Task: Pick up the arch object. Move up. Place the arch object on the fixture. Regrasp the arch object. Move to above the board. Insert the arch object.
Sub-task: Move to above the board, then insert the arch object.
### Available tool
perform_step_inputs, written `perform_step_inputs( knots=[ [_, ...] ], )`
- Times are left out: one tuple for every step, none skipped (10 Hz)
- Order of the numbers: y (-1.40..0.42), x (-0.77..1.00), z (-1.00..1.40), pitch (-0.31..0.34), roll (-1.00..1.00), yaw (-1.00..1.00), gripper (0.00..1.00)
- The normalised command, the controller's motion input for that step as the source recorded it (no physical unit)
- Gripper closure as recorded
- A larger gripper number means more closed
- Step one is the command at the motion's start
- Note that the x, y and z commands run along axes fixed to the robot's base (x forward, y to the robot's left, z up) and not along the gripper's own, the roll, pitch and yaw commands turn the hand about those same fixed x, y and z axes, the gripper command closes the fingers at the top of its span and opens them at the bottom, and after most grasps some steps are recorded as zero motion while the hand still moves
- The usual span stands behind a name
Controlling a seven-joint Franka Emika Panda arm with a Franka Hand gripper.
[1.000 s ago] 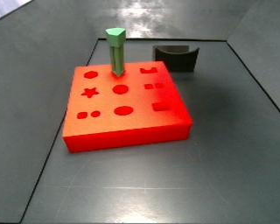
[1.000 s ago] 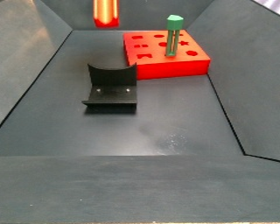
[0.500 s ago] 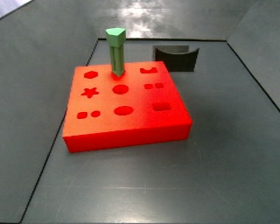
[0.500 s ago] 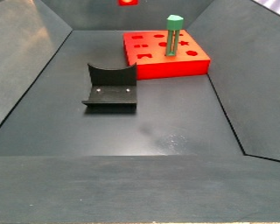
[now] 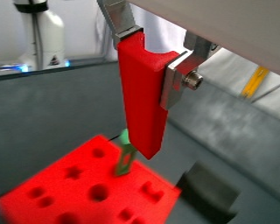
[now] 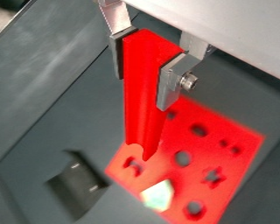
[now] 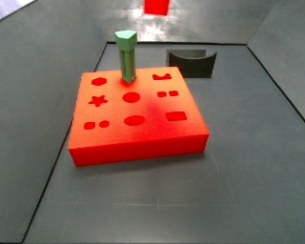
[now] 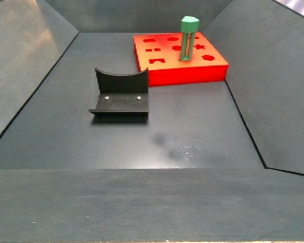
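My gripper is shut on the arch object, a long bright red bar that hangs straight down between the silver fingers, notched end up. It also shows in a wrist view, held by the gripper high above the board. In a side view only the bar's lower end shows at the top edge, above and behind the board. The black fixture stands empty behind the board, and it shows in a side view too.
A green hexagonal-topped post stands upright in the middle of the board's back row, also seen in a side view and below the bar in a wrist view. Dark sloping walls surround the grey floor.
The red bar has left the top of one side view and entered the top of the other. It has travelled with the gripper toward the space over the board.
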Motion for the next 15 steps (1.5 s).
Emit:
perform_step_inputs(
  knots=[
    [-0.17, -0.18, 0.04, -0.008, -1.0, -0.06, 1.0],
    [-0.07, -0.12, 0.03, -0.011, -1.0, -0.06, 1.0],
    [-0.04, -0.1, 0.01, -0.022, -0.97, -0.06, 1.0],
    [0.0, -0.08, 0.01, -0.033, -0.66, -0.03, 1.0],
    [0.0, -0.06, 0.01, -0.037, -0.4, -0.01, 1.0],
    [0.0, -0.05, 0.0, -0.033, -0.26, -0.01, 1.0],
    [0.42, 0.45, -0.78, 0.003, 0.1, 0.45, 1.0],
    [0.42, 0.52, -0.77, 0.0, 0.09, 0.42, 1.0],
    [0.43, 0.57, -0.75, 0.006, 0.09, 0.39, 1.0],
    [0.42, 0.53, -0.69, 0.009, 0.1, 0.41, 1.0],
    [0.41, 0.57, -0.66, 0.019, 0.1, 0.39, 1.0],
    [0.43, 0.54, -0.6, 0.027, 0.11, 0.39, 1.0],
    [0.75, 0.28, -0.5, 0.0, -0.02, 0.1, 1.0],
    [0.85, 0.01, -0.42, -0.006, -0.14, 0.0, 1.0],
    [0.85, -0.01, -0.32, -0.031, -0.17, 0.0, 1.0]
  ],
)
